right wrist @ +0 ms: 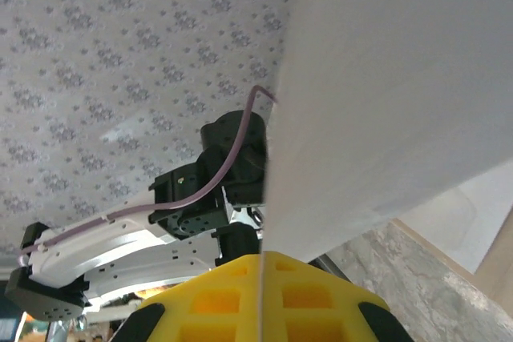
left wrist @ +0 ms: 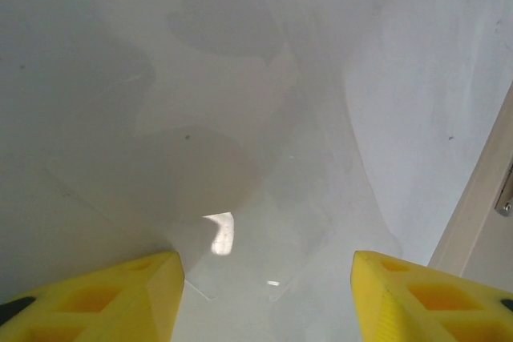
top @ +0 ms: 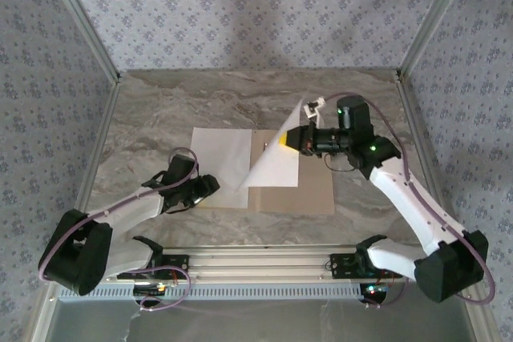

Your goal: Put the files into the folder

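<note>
The tan folder (top: 317, 194) lies open and flat in the middle of the table. One white file (top: 218, 162) rests on its left half. My left gripper (top: 210, 186) hovers open just over that sheet's near edge; in the left wrist view the sheet (left wrist: 240, 78) spreads beneath the open gripper (left wrist: 264, 278), with nothing between the yellow fingers. The second file (top: 276, 158) is lifted and tilted over the folder's spine, its right edge pinched by my shut right gripper (top: 287, 140). In the right wrist view that sheet (right wrist: 385, 102) rises from the closed gripper (right wrist: 260, 266).
The folder's spine with its metal clip (left wrist: 505, 198) shows at the left wrist view's right edge. Marble tabletop (top: 160, 118) surrounds the folder. Patterned walls and metal frame posts (top: 84, 22) bound the table. The left arm (right wrist: 160, 230) appears behind the lifted sheet.
</note>
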Controlling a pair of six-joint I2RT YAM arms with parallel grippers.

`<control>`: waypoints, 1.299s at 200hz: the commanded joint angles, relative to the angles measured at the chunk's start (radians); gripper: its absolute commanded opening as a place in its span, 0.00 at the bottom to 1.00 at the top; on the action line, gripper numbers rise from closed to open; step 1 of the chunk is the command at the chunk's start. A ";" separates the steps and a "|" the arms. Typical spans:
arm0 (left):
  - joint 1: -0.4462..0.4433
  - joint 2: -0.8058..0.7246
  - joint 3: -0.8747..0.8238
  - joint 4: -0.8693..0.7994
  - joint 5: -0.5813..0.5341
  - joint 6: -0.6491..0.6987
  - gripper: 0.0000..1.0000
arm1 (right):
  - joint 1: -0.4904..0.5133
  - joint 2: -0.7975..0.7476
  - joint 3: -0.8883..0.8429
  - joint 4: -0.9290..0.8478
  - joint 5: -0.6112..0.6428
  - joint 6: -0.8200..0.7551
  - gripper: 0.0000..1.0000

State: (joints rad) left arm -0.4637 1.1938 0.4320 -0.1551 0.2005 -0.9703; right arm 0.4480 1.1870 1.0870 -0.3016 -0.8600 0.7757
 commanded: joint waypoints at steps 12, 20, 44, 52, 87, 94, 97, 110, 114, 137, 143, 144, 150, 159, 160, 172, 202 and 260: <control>0.010 0.020 0.014 -0.087 -0.016 0.005 0.60 | 0.003 -0.025 0.006 -0.057 -0.004 -0.102 0.00; 0.010 0.028 0.022 -0.090 -0.014 0.011 0.60 | 0.000 -0.042 -0.010 -0.099 0.018 -0.136 0.00; 0.013 0.057 0.056 -0.109 -0.003 0.034 0.60 | -0.052 -0.093 -0.116 -0.142 0.062 -0.200 0.00; 0.013 0.065 0.064 -0.115 -0.004 0.040 0.60 | -0.092 -0.103 -0.166 -0.141 0.079 -0.201 0.00; 0.021 0.085 0.077 -0.116 0.005 0.053 0.60 | -0.233 -0.065 -0.387 -0.028 0.080 -0.205 0.00; 0.024 0.087 0.079 -0.119 0.006 0.055 0.60 | -0.248 -0.040 -0.418 0.001 0.075 -0.211 0.00; 0.024 0.088 0.080 -0.120 0.008 0.056 0.60 | -0.253 -0.028 -0.428 0.013 0.074 -0.211 0.00; 0.026 0.089 0.088 -0.133 0.015 0.060 0.60 | -0.276 0.024 -0.460 0.056 0.074 -0.217 0.00; 0.025 0.087 0.089 -0.138 0.017 0.063 0.60 | -0.278 0.041 -0.463 0.059 0.082 -0.225 0.00; 0.026 0.065 0.091 -0.153 0.016 0.064 0.60 | -0.292 0.129 -0.462 0.048 0.113 -0.279 0.00; 0.028 0.060 0.091 -0.158 0.013 0.063 0.60 | -0.295 0.144 -0.459 0.037 0.124 -0.292 0.00; 0.028 0.059 0.091 -0.158 0.013 0.064 0.60 | -0.296 0.147 -0.459 0.036 0.126 -0.294 0.00; 0.030 0.054 0.090 -0.160 0.010 0.065 0.60 | -0.298 0.160 -0.458 0.034 0.136 -0.306 0.00; 0.035 0.052 0.090 -0.164 0.009 0.067 0.60 | -0.301 0.174 -0.458 0.028 0.154 -0.322 0.00; 0.035 0.052 0.090 -0.165 0.010 0.068 0.60 | -0.301 0.176 -0.457 0.027 0.154 -0.324 0.00; 0.047 0.052 0.090 -0.171 0.013 0.075 0.60 | -0.305 0.184 -0.461 0.025 0.167 -0.338 0.00; 0.069 0.046 0.087 -0.189 0.013 0.085 0.60 | -0.309 0.175 -0.469 0.012 0.201 -0.369 0.00; 0.100 0.040 0.079 -0.197 0.017 0.104 0.60 | -0.309 0.155 -0.487 0.031 0.210 -0.445 0.00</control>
State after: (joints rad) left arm -0.3779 1.2446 0.5125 -0.2939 0.2237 -0.8925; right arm 0.1432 1.3613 0.6121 -0.2760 -0.6601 0.3962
